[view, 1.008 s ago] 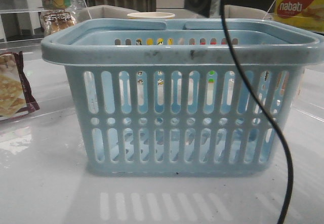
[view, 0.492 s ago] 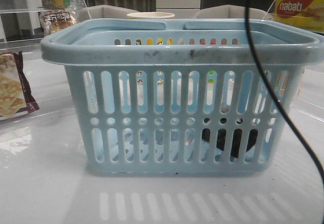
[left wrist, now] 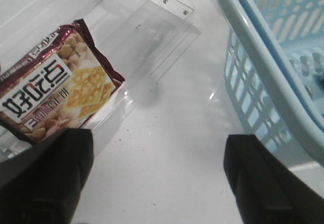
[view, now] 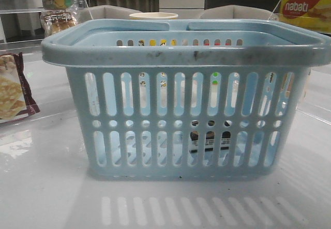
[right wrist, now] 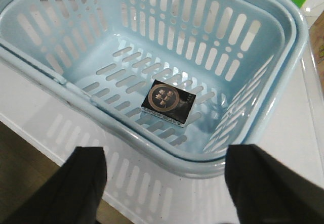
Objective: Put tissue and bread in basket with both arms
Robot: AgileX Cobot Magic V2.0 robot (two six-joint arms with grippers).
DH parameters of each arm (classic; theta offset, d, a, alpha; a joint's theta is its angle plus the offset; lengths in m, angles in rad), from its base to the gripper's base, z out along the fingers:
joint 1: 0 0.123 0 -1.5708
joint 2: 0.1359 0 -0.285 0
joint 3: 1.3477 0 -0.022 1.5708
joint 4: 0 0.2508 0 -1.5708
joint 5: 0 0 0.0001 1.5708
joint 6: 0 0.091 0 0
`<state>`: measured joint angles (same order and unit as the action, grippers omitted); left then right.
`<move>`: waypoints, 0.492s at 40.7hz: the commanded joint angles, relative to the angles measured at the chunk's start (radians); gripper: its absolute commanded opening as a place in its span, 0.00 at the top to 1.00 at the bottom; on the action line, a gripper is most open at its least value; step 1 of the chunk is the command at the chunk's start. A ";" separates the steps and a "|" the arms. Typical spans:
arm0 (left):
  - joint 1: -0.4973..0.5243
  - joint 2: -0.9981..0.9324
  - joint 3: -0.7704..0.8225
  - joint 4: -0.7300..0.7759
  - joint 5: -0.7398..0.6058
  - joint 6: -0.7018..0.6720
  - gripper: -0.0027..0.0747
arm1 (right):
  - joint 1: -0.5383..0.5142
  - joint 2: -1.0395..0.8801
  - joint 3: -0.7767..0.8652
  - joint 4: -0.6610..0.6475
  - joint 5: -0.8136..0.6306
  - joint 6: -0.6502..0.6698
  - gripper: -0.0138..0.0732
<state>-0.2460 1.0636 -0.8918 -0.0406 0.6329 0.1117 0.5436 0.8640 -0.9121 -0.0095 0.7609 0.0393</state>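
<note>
The light blue basket (view: pixel 181 110) stands in the middle of the table. The tissue (right wrist: pixel 168 99), a small black pack with a white label, lies flat on the basket floor; in the front view the tissue (view: pixel 209 141) shows through the slots. The bread (view: pixel 58 21), brown buns in a clear bag, sits at the far back left, outside the basket. My right gripper (right wrist: pixel 164 183) is open and empty, above the table just outside the basket rim (right wrist: pixel 152 153). My left gripper (left wrist: pixel 162 178) is open and empty over bare table beside the basket's wall (left wrist: pixel 268 72). Neither gripper shows in the front view.
A maroon-edged cracker packet (left wrist: pixel 55 90) lies on a clear acrylic tray (left wrist: pixel 147 37) left of the basket; the packet also shows in the front view (view: pixel 13 92). A yellow nabati box (view: pixel 305 6) stands at the back right. A cream round lid (view: pixel 153 15) is behind the basket.
The right arm's cable and the dark shape inside the basket have left the front view. The tissue pack now lies free on the basket floor.
</note>
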 commanded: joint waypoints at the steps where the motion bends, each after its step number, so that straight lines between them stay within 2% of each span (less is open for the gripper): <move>1: 0.023 0.088 -0.107 -0.011 -0.085 -0.009 0.21 | -0.001 -0.046 -0.013 -0.016 -0.062 -0.012 0.16; 20: 0.112 0.559 -0.535 -0.018 -0.153 -0.009 0.21 | -0.001 -0.058 -0.013 -0.016 -0.008 -0.012 0.16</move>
<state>-0.1427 1.5937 -1.3305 -0.0444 0.5718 0.1106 0.5436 0.8134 -0.8976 -0.0095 0.8114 0.0393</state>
